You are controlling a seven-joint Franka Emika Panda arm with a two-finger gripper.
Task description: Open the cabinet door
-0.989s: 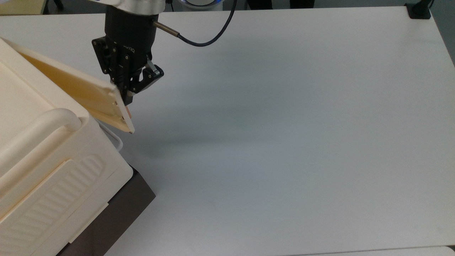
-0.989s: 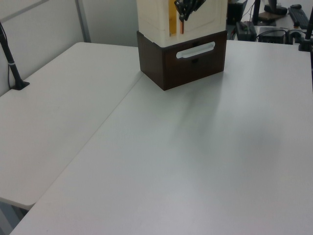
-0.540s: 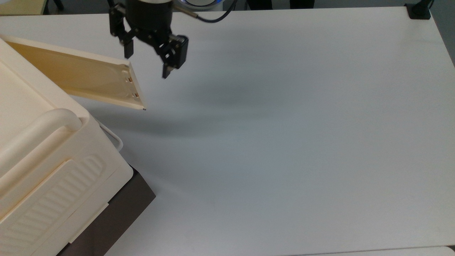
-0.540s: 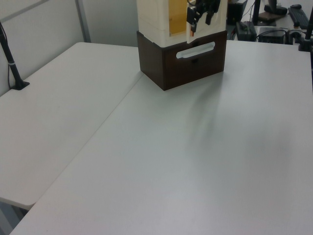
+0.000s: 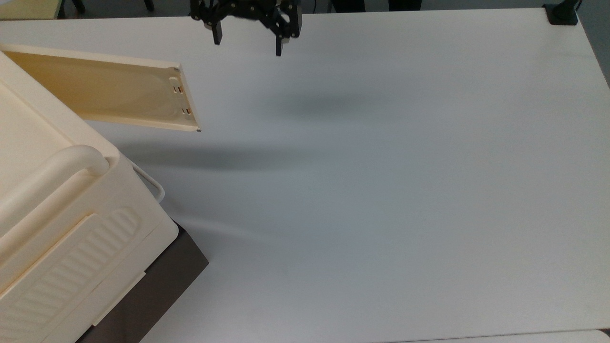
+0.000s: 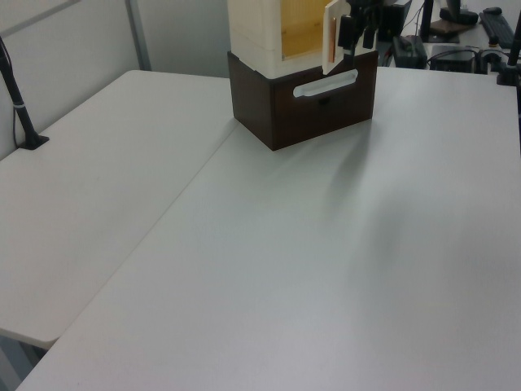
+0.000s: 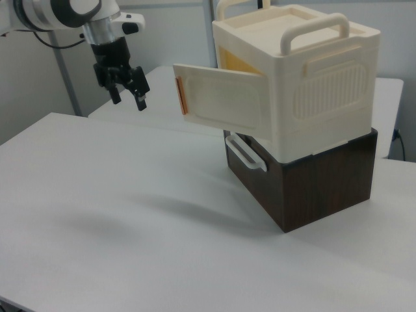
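Cabinet door swung out from the cream cabinet, long axis horizontal, free edge toward the top view's right. Top view shows the tan inner face with two slots; right view shows the pale outer face. Gripper apart from the door, fingers spread wide, holding nothing. White table; brown base box.
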